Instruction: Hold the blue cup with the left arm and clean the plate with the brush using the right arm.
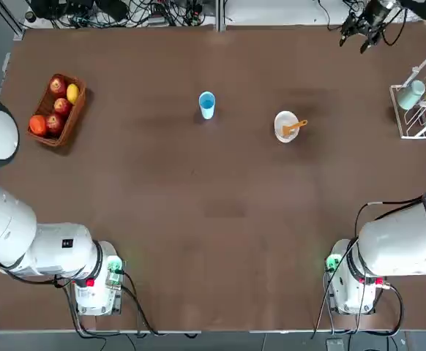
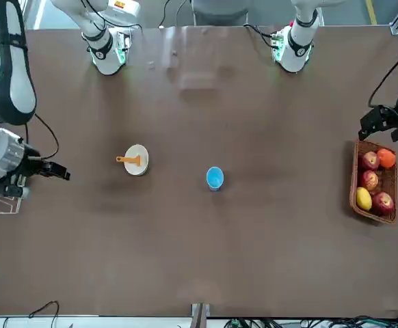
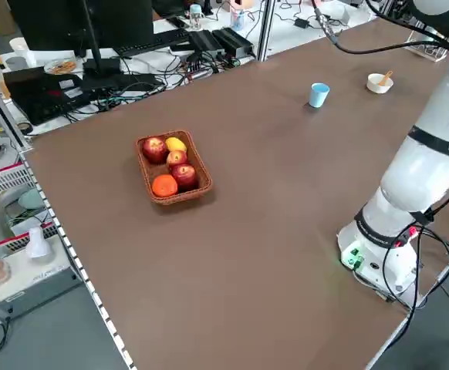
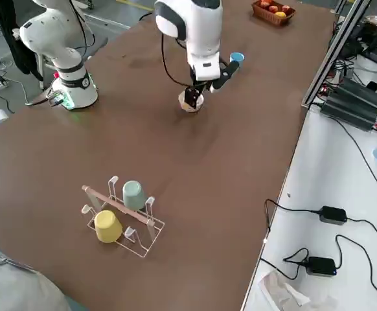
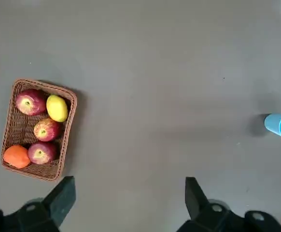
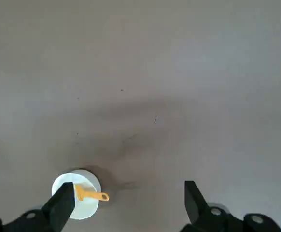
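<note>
The blue cup (image 1: 207, 104) stands upright on the brown tabletop (image 1: 220, 219), toward the far side and slightly to the robot's left of the middle. The plate (image 1: 285, 126) sits well apart from the cup on its right, with the orange-handled brush (image 1: 294, 128) lying across it, the handle sticking out past the rim away from the cup. Bare tabletop lies between cup and plate and all around both.

A wicker basket of fruit (image 1: 57, 110) rests well to the cup's left, close to the tabletop's left edge. A white wire rack (image 1: 415, 107) holding a pale teal cup (image 1: 412, 94) stands far to the cup's right, beyond the plate, at the right edge.

The left gripper (image 5: 130, 195) hangs high above the tabletop between basket and cup, its fingers (image 5: 61, 199) spread wide and holding nothing. The right gripper (image 6: 129, 202) hovers high beside the plate, on the side away from the cup, fingers (image 6: 193, 200) likewise spread and bare.
</note>
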`<state>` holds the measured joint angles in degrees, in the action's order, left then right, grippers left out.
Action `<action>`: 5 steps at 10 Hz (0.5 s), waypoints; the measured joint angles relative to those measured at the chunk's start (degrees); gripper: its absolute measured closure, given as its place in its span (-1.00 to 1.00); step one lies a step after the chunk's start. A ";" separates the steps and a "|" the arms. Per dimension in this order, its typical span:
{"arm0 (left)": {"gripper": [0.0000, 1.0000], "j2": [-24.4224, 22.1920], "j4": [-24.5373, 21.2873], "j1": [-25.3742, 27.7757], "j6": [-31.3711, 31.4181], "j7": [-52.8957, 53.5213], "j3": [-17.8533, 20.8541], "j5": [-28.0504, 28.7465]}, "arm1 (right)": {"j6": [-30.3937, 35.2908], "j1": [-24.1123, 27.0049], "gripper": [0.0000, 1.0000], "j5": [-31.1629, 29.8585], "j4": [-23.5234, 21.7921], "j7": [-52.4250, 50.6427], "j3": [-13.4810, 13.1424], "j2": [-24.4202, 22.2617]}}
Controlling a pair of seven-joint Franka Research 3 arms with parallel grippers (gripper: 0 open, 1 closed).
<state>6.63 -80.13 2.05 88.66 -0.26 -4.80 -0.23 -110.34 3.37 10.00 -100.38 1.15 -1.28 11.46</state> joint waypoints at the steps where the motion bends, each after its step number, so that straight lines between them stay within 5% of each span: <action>1: -0.99 0.00 0.00 -0.01 0.00 0.00 -0.08 0.00 | 1.76 -0.29 -1.00 -2.06 1.81 1.64 0.02 -0.12; 5: -1.00 -0.02 0.00 0.03 0.00 0.00 0.13 0.00 | 4.85 -1.95 -1.00 -4.81 6.49 5.05 0.09 -0.18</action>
<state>6.61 -80.13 2.09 88.66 -0.26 -4.68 -0.23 -105.49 1.42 5.19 -93.89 6.20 -1.19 11.27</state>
